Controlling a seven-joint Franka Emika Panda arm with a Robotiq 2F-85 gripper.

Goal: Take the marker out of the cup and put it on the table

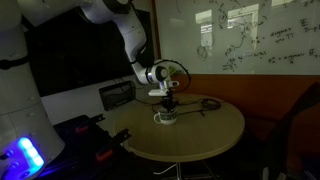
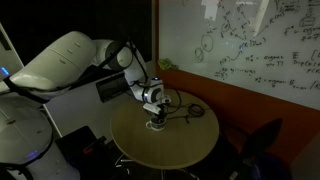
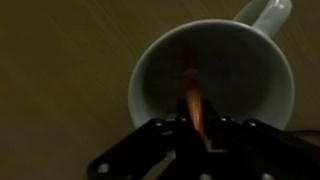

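1. Marker and cup stand together near the middle of the round table, which fills the lower centre of an exterior view.
2. The arm reaches down from the upper left, its jaws right over the cup.
3. The cup fills the upper wrist view, mouth up, handle at the upper right.
4. The marker is inside the cup, its near end rising between the jaws at bottom centre. They stand narrow about it, but I cannot tell if they grip.
5. I judge the grasp to be the step in hand. Next comes a firm hold, a straight lift clear of the rim, then a set-down on the table.
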